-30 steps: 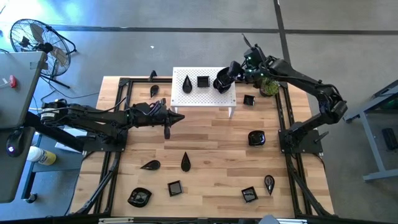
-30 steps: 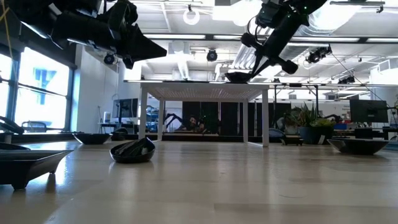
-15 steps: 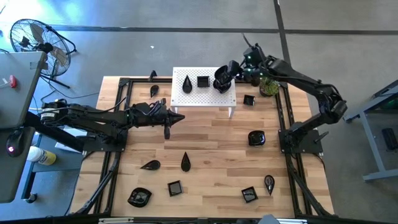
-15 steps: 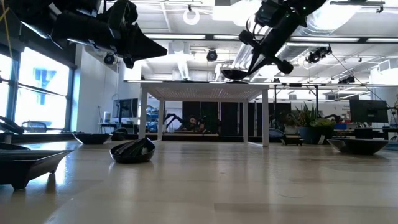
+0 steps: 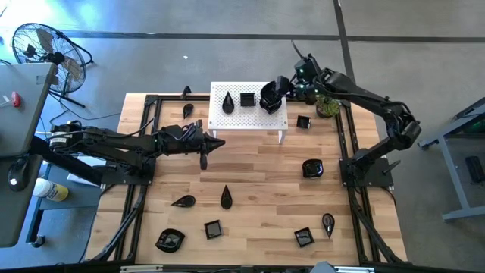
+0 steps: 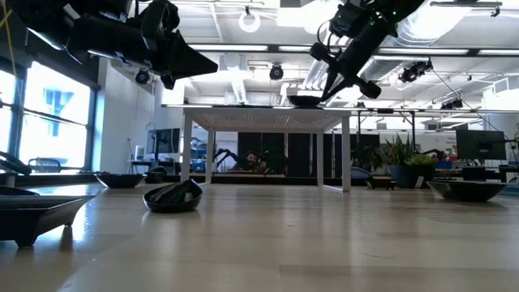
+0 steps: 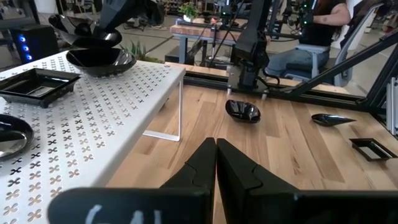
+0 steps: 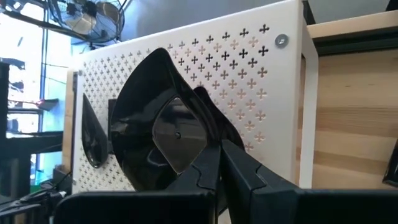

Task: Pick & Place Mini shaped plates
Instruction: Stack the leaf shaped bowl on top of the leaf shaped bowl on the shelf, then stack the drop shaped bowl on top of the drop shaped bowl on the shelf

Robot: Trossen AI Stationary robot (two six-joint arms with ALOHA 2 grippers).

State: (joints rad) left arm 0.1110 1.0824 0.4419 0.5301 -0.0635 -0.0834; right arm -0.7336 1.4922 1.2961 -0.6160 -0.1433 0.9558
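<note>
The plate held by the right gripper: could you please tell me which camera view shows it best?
The right wrist view: the held plate fills the frame, pinched at its rim above the white stand. The high view shows a dark blob; the low view, a thin edge-on sliver; the left wrist view, a side-on bowl.

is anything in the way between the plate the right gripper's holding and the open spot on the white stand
Yes, another rounded black plate sits on the stand right under the held one. The right gripper, shut on a rounded black plate, hangs over the white stand at its right end. The square plate and teardrop plate sit further left, clear of that spot.
</note>
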